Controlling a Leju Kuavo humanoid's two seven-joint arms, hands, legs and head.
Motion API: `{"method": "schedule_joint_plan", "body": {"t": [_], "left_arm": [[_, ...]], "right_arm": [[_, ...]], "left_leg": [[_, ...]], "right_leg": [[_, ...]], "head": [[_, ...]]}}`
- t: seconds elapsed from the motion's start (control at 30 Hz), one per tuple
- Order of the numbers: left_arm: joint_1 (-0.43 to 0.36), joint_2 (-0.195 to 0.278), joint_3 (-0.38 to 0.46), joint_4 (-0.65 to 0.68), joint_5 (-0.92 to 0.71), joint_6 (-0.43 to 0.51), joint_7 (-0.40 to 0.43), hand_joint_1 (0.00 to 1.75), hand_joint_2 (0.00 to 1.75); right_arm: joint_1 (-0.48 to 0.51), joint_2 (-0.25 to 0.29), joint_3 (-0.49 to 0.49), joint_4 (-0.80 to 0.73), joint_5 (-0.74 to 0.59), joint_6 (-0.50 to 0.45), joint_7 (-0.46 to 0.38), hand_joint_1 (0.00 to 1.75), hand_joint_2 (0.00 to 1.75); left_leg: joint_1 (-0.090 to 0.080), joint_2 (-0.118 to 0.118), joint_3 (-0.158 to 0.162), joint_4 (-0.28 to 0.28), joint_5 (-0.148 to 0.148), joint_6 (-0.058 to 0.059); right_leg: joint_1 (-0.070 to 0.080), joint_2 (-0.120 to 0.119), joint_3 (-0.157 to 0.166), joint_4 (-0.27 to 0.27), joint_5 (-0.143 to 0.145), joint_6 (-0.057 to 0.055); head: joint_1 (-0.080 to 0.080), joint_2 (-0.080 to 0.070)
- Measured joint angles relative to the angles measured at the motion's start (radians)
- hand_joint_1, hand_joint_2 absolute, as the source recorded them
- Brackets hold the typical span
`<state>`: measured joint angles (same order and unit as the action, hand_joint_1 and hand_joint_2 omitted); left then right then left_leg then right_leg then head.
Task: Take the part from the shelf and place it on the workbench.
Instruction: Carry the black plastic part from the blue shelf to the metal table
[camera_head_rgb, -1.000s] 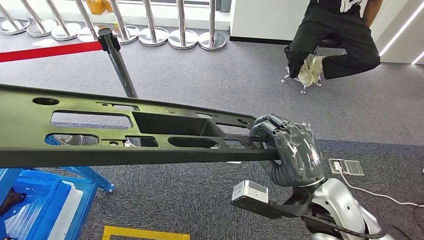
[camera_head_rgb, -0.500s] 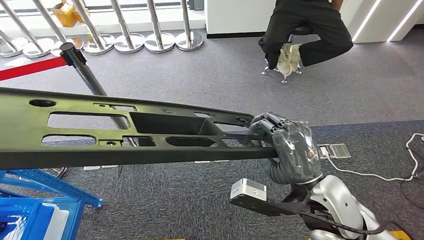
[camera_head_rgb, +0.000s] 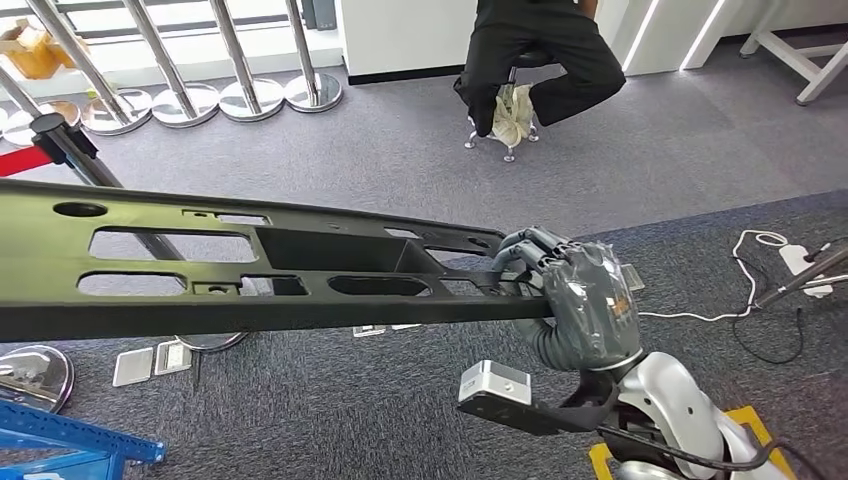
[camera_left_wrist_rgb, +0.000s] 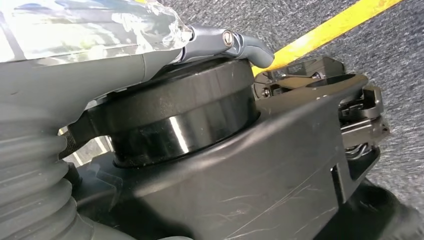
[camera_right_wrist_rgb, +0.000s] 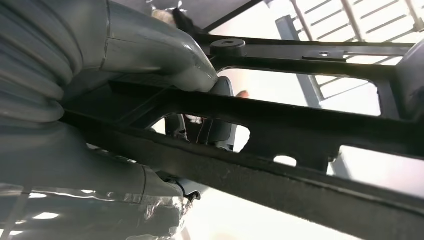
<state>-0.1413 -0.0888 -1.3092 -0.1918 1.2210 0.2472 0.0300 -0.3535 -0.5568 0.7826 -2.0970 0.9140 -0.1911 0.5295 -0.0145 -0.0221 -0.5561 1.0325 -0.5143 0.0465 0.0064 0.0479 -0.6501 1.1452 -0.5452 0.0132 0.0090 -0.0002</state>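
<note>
Grey carpet under slotted black part (camera_head_rgb: 250, 270); right robot hand (camera_head_rgb: 585, 300) gripping

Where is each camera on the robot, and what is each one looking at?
Head view: high on the robot, looking forward and down at the long black part, the grey carpet and a seated person; the right hand grips the part's end.
Left wrist view: behind the left hand, which is open and empty over a yellow floor line.
Right wrist view: behind the right hand, looking along the part.
The head and right wrist views share the part.
</note>
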Motion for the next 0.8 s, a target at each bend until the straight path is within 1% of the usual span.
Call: {"method": "schedule_joint_plan", "body": {"t": [0.03, 0.07, 0.1, 0.13, 0.17, 0.2, 0.23, 0.27, 0.3, 0.33, 0.37, 0.4, 0.43, 0.47, 0.5, 0.53, 0.57, 0.6, 0.63, 0.67, 0.7, 0.73, 0.77, 0.8], "left_arm": [[0.001, 0.000, 0.000, 0.000, 0.001, 0.000, 0.000, 0.00, 1.75], [0.002, 0.000, 0.000, 0.001, 0.002, 0.000, 0.001, 0.00, 1.75], [0.002, 0.001, 0.000, 0.001, 0.003, 0.000, 0.001, 0.00, 1.75], [0.003, 0.001, 0.000, 0.002, 0.004, 0.000, 0.003, 0.00, 1.75], [0.003, 0.001, 0.000, 0.002, 0.004, 0.000, 0.004, 0.00, 1.75], [0.003, 0.001, 0.000, 0.002, 0.004, 0.000, 0.007, 0.00, 1.75], [0.003, 0.001, 0.000, 0.003, 0.005, 0.000, 0.010, 0.00, 1.75], [0.003, 0.001, 0.000, 0.004, 0.005, 0.000, 0.012, 0.00, 1.75], [0.004, 0.002, 0.000, 0.005, 0.005, 0.000, 0.013, 0.00, 1.75], [0.004, 0.002, 0.000, 0.005, 0.005, 0.000, 0.014, 0.00, 1.75], [0.004, 0.003, 0.000, 0.006, 0.005, 0.000, 0.014, 0.00, 1.75], [0.004, 0.003, 0.000, 0.006, 0.005, 0.000, 0.014, 0.00, 1.75], [0.004, 0.003, 0.000, 0.006, 0.004, 0.000, 0.015, 0.00, 1.75], [0.004, 0.003, 0.000, 0.006, 0.003, 0.000, 0.015, 0.00, 1.75], [0.003, 0.003, 0.000, 0.006, 0.001, 0.000, 0.015, 0.00, 1.75], [0.002, 0.003, 0.000, 0.005, -0.001, 0.000, 0.014, 0.00, 1.75], [0.001, 0.003, 0.000, 0.005, -0.003, -0.001, 0.012, 0.00, 1.75], [-0.001, 0.003, 0.000, 0.005, -0.004, -0.001, 0.010, 0.00, 1.75], [-0.002, 0.003, 0.000, 0.005, -0.004, -0.002, 0.009, 0.00, 1.75], [-0.004, 0.003, 0.000, 0.005, -0.004, -0.003, 0.007, 0.00, 1.75], [-0.005, 0.003, 0.000, 0.004, -0.004, -0.003, 0.007, 0.00, 1.75], [-0.005, 0.003, 0.000, 0.004, -0.004, -0.004, 0.007, 0.00, 1.75], [-0.004, 0.003, 0.000, 0.004, -0.004, -0.004, 0.007, 0.00, 1.75], [-0.003, 0.002, 0.000, 0.004, -0.004, -0.005, 0.006, 0.00, 1.75]], "right_arm": [[0.000, 0.000, 0.000, 0.000, 0.000, 0.000, 0.000, 1.75, 1.75], [0.000, 0.000, 0.000, 0.000, 0.000, 0.000, 0.000, 1.75, 1.75], [0.001, 0.000, 0.000, 0.000, 0.000, 0.000, 0.000, 1.75, 1.75], [0.002, 0.000, 0.001, 0.000, 0.000, 0.000, 0.000, 1.75, 1.75], [0.003, 0.000, 0.001, 0.000, 0.000, 0.000, 0.000, 1.75, 1.75], [0.004, 0.000, 0.000, 0.000, 0.000, 0.000, 0.000, 1.75, 1.75], [0.005, 0.000, 0.000, 0.000, 0.000, 0.000, 0.000, 1.75, 1.75], [0.005, 0.000, 0.000, 0.000, 0.001, 0.000, 0.000, 1.75, 1.75], [0.005, 0.000, 0.000, 0.000, 0.001, 0.000, 0.001, 1.75, 1.75], [0.005, 0.000, -0.001, 0.000, 0.002, 0.000, 0.001, 1.75, 1.75], [0.006, 0.000, -0.001, 0.000, 0.002, 0.000, 0.002, 1.75, 1.75], [0.006, 0.000, -0.001, 0.000, 0.003, 0.000, 0.003, 1.75, 1.75], [0.006, 0.000, -0.001, 0.000, 0.004, -0.001, 0.004, 1.75, 1.75], [0.007, 0.000, -0.001, -0.001, 0.005, -0.001, 0.004, 1.75, 1.75], [0.007, 0.000, -0.001, -0.002, 0.006, -0.001, 0.004, 1.75, 1.75], [0.007, 0.000, -0.002, -0.002, 0.006, -0.001, 0.004, 1.75, 1.75], [0.008, 0.000, -0.002, -0.003, 0.006, -0.001, 0.005, 1.75, 1.75], [0.009, 0.000, -0.002, -0.003, 0.006, -0.002, 0.006, 1.75, 1.75], [0.010, 0.000, -0.002, -0.003, 0.006, -0.002, 0.006, 1.75, 1.75], [0.012, 0.000, -0.001, -0.003, 0.006, -0.002, 0.007, 1.75, 1.75], [0.013, 0.000, -0.001, -0.003, 0.006, -0.002, 0.007, 1.75, 1.75], [0.013, 0.000, -0.001, -0.003, 0.006, -0.003, 0.007, 1.75, 1.75], [0.014, 0.000, -0.001, -0.003, 0.006, -0.004, 0.007, 1.75, 1.75], [0.014, 0.000, -0.001, -0.003, 0.007, -0.005, 0.007, 1.75, 1.75]], "left_leg": [[0.000, 0.009, 0.001, -0.002, 0.000, 0.003], [-0.001, 0.019, 0.001, -0.002, -0.002, 0.004], [-0.001, 0.028, 0.001, -0.002, -0.003, 0.005], [-0.001, 0.036, 0.003, -0.002, -0.005, 0.005], [-0.001, 0.044, 0.006, -0.002, -0.008, 0.004], [0.000, 0.050, 0.010, -0.002, -0.011, 0.003], [0.000, 0.057, 0.015, -0.002, -0.016, 0.000], [-0.003, 0.062, 0.020, -0.002, -0.019, -0.004], [-0.005, 0.065, 0.024, -0.004, -0.022, -0.008], [-0.008, 0.069, 0.026, -0.005, -0.024, -0.012], [-0.010, 0.074, 0.029, -0.007, -0.026, -0.016], [-0.011, 0.078, 0.033, -0.010, -0.028, -0.021], [-0.010, 0.077, 0.036, -0.008, -0.033, -0.026], [-0.010, 0.067, 0.035, 0.002, -0.041, -0.031], [-0.010, 0.052, 0.024, 0.032, -0.059, -0.036], [-0.010, 0.034, 0.000, 0.086, -0.087, -0.039], [-0.011, 0.023, -0.032, 0.154, -0.118, -0.041], [-0.014, 0.018, -0.067, 0.226, -0.147, -0.043], [-0.016, 0.017, -0.093, 0.281, -0.163, -0.043], [-0.017, 0.016, -0.102, 0.299, -0.157, -0.042], [-0.018, 0.014, -0.095, 0.281, -0.132, -0.040], [-0.016, 0.011, -0.075, 0.233, -0.094, -0.039], [-0.013, 0.000, -0.047, 0.162, -0.052, -0.038], [-0.009, -0.021, -0.024, 0.102, -0.024, -0.038]], "right_leg": [[-0.003, -0.023, -0.033, 0.064, -0.030, 0.006], [-0.007, -0.037, -0.067, 0.130, -0.055, 0.012], [-0.011, -0.042, -0.092, 0.176, -0.066, 0.016], [-0.015, -0.044, -0.100, 0.189, -0.059, 0.019], [-0.018, -0.046, -0.089, 0.162, -0.035, 0.021], [-0.021, -0.052, -0.060, 0.103, 0.002, 0.022], [-0.021, -0.068, -0.023, 0.027, 0.036, 0.022], [-0.017, -0.084, 0.008, -0.037, 0.059, 0.020], [-0.013, -0.095, 0.029, -0.080, 0.070, 0.014], [-0.009, -0.101, 0.037, -0.100, 0.070, 0.008], [-0.006, -0.094, 0.036, -0.103, 0.069, 0.001], [-0.008, -0.085, 0.037, -0.105, 0.069, -0.005], [-0.011, -0.077, 0.040, -0.109, 0.070, -0.009], [-0.014, -0.070, 0.043, -0.112, 0.071, -0.013], [-0.016, -0.064, 0.047, -0.116, 0.071, -0.019], [-0.016, -0.057, 0.051, -0.117, 0.071, -0.025], [-0.014, -0.050, 0.053, -0.117, 0.070, -0.031], [-0.012, -0.041, 0.055, -0.117, 0.068, -0.036], [-0.010, -0.031, 0.058, -0.117, 0.067, -0.037], [-0.009, -0.019, 0.061, -0.116, 0.065, -0.038], [-0.008, -0.005, 0.065, -0.114, 0.063, -0.038], [-0.008, 0.009, 0.068, -0.112, 0.061, -0.037], [-0.009, 0.022, 0.071, -0.109, 0.058, -0.035], [-0.009, 0.034, 0.071, -0.104, 0.054, -0.031]], "head": [[0.003, 0.000], [0.003, 0.000], [0.003, 0.000], [0.003, 0.000], [0.003, 0.000], [0.003, 0.000], [0.004, 0.000], [0.004, 0.000], [0.003, 0.000], [0.002, 0.000], [0.000, 0.000], [-0.001, 0.000], [-0.002, 0.000], [-0.005, 0.000], [-0.009, 0.000], [-0.013, 0.000], [-0.017, 0.000], [-0.019, 0.000], [-0.020, 0.000], [-0.021, 0.000], [-0.021, 0.000], [-0.021, 0.000], [-0.022, 0.000], [-0.024, 0.000]]}}
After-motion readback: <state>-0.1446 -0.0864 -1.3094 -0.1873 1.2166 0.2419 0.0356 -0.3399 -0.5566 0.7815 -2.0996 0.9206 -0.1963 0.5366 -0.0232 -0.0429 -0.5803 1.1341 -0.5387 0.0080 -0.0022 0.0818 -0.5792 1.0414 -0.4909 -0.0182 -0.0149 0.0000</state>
